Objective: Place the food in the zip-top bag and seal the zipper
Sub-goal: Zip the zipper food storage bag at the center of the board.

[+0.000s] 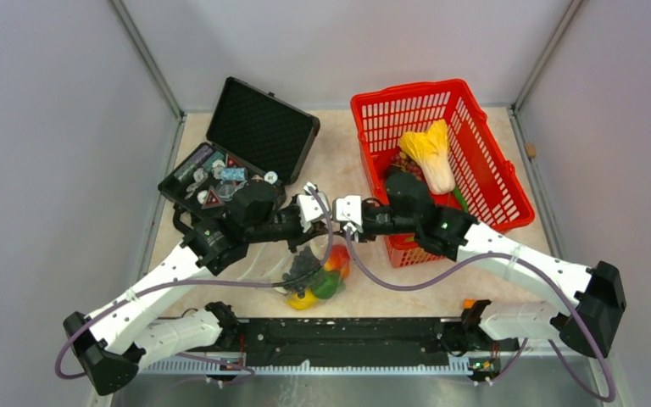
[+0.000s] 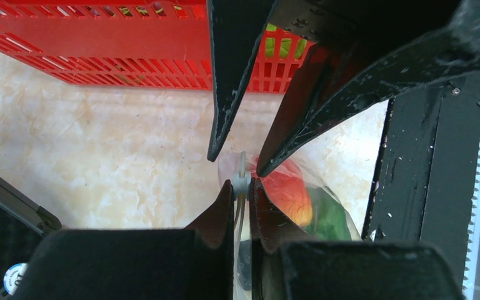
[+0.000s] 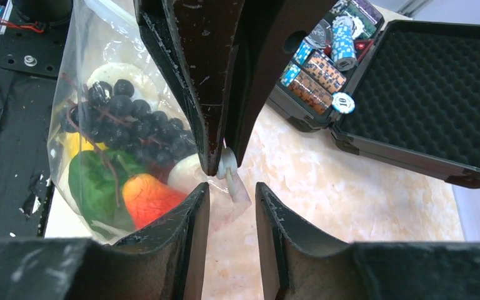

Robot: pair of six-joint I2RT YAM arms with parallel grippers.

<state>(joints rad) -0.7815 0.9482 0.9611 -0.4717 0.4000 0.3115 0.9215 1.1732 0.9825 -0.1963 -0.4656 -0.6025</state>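
Observation:
The zip-top bag (image 1: 315, 275) hangs over the table between both arms, clear and crinkled (image 3: 100, 125). Inside it lies food: dark grapes (image 3: 128, 122), a green pepper (image 3: 90, 184), a red-orange fruit (image 3: 147, 197), a white mushroom (image 3: 184, 172) and something yellow (image 1: 303, 299). My left gripper (image 2: 242, 187) is shut on the zipper (image 2: 242, 178) at the bag's top edge. The right gripper (image 3: 231, 190) faces it with jaws open; the bag's loose corner (image 3: 237, 195) dangles in the gap, ungripped. A pale cabbage (image 1: 434, 154) lies in the red basket (image 1: 492, 170).
The open black case (image 1: 258, 127) with small chips and pieces (image 3: 325, 62) stands at the back left. The red basket stands at the back right, close behind the right arm. A black base rail (image 1: 347, 335) runs along the near edge, just beside the bag.

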